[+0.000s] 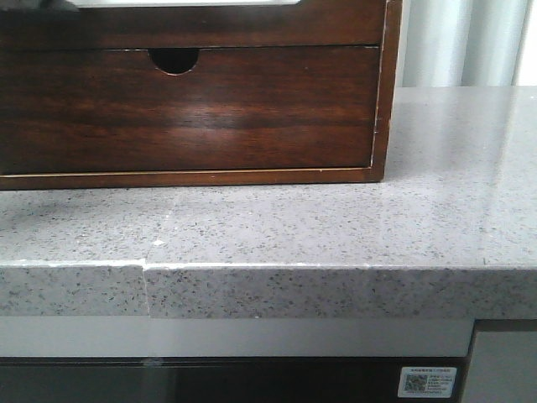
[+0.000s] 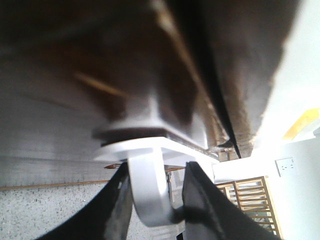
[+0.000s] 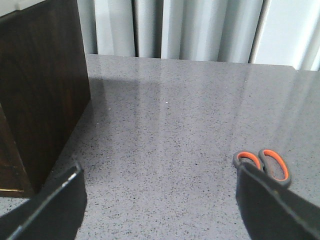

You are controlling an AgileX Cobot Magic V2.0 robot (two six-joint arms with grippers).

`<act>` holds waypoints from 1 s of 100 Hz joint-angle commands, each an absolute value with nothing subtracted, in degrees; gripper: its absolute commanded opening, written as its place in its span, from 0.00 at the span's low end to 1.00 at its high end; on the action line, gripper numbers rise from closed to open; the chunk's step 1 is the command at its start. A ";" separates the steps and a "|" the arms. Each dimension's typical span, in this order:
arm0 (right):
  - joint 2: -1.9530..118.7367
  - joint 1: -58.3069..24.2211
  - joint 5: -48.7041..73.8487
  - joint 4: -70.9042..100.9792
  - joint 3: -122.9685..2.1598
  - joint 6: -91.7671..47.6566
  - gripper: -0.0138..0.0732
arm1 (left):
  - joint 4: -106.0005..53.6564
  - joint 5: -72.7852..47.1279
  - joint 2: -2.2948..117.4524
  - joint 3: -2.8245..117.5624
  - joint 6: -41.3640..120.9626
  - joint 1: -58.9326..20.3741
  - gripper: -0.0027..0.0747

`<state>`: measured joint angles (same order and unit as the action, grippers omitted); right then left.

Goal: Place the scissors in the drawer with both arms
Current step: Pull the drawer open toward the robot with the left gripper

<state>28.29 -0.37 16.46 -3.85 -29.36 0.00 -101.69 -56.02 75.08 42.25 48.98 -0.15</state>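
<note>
The drawer (image 1: 210,113) is glossy dark brown with reddish wood grain and a pale sheen across its middle. The box frame (image 1: 382,92) around it is a similar dark brown, edged by a thin lighter line. The desk (image 1: 336,227) is light grey stone speckled with fine dark flecks. The scissors (image 3: 264,165) have dark grey handles lined in orange. Both claws are black, and the left claw (image 2: 152,200) frames a white hook (image 2: 147,192). Behind hang pale grey-white curtains (image 3: 190,30).
</note>
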 commanded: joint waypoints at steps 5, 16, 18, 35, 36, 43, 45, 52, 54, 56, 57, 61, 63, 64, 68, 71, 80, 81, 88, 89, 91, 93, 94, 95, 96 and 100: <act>28.91 0.05 11.56 -4.02 -31.21 -0.50 0.80 | -106.98 -58.21 74.08 44.05 49.86 -0.54 0.19; 28.91 0.05 11.56 -4.02 -31.21 -0.50 0.80 | -106.98 -58.85 74.08 44.05 49.86 -0.54 0.14; 28.91 0.05 11.56 -4.02 -31.21 -0.50 0.80 | -106.98 -59.30 74.08 44.05 49.86 -0.54 0.13; 28.91 0.05 11.56 -4.02 -31.21 -0.50 0.80 | -106.98 -63.83 74.08 44.05 51.46 -0.43 0.08; 28.91 0.05 11.56 -4.02 -31.21 -0.50 0.80 | -106.98 -64.19 74.08 44.05 51.63 -0.42 0.08; 28.91 0.05 11.56 -4.02 -31.21 -0.50 0.80 | -106.64 -65.79 73.98 44.05 52.14 0.37 0.06; 28.91 0.05 11.56 -4.02 -31.21 -0.50 0.80 | -106.64 -66.17 73.98 43.95 52.14 0.77 0.05; 28.91 0.05 11.56 -4.02 -31.21 -0.50 0.80 | -105.85 -68.45 73.61 43.82 52.14 1.92 0.03; 28.91 0.05 11.56 -4.02 -31.21 -0.50 0.80 | -105.72 -69.11 73.33 43.70 52.14 2.13 0.02; 28.91 0.05 11.56 -4.02 -31.21 -0.50 0.80 | -105.40 -69.72 73.17 43.37 52.14 2.39 0.02; 28.91 0.05 11.56 -4.02 -31.21 -0.50 0.80 | -105.31 -70.10 72.95 43.27 52.14 2.39 0.01; 28.91 0.05 11.56 -4.02 -31.21 -0.50 0.80 | -104.95 -70.96 72.19 42.51 52.14 2.85 0.01; 28.91 0.05 11.56 -4.02 -31.21 -0.50 0.80 | -104.95 -71.21 71.84 42.05 52.14 2.98 0.01; 28.91 0.05 11.56 -4.02 -31.21 -0.50 0.80 | -104.86 -71.35 71.52 41.88 52.14 2.97 0.01; 28.91 0.05 11.56 -4.02 -31.21 -0.50 0.80 | -104.73 -71.34 70.26 40.74 52.14 3.23 0.01; 28.91 0.05 11.56 -4.02 -31.21 -0.50 0.80 | -104.15 -71.34 69.33 39.97 52.26 3.37 0.01; 28.91 0.05 11.56 -4.02 -31.21 -0.50 0.80 | -102.18 -71.34 65.71 37.25 52.42 3.61 0.01; 28.91 0.05 11.56 -4.02 -31.21 -0.50 0.80 | -102.10 -71.34 65.41 36.76 52.42 3.61 0.01; 28.91 0.05 11.56 -4.02 -31.21 -0.50 0.80 | -101.89 -71.22 62.02 34.10 52.42 3.61 0.01; 28.91 0.05 11.56 -4.02 -31.21 -0.50 0.80 | -101.89 -71.22 61.29 33.84 52.42 3.61 0.01; 28.91 0.05 11.56 -4.02 -31.21 -0.50 0.80 | -101.89 -71.22 60.58 33.01 52.42 3.61 0.01; 28.91 0.05 11.56 -4.02 -31.21 -0.50 0.80 | -101.89 -71.22 59.47 32.18 52.42 3.61 0.01; 28.91 0.05 11.56 -4.02 -31.21 -0.50 0.80 | -101.86 -71.22 58.70 31.89 52.42 3.61 0.01; 28.91 0.05 11.56 -4.02 -31.21 -0.50 0.80 | -101.75 -71.22 58.31 31.33 52.42 3.61 0.01; 28.91 0.05 11.56 -4.02 -31.21 -0.50 0.80 | -101.76 -71.22 57.52 31.06 52.42 3.61 0.01; 28.91 0.05 11.56 -4.02 -31.21 -0.50 0.80 | -101.76 -70.85 55.61 29.50 52.42 3.61 0.01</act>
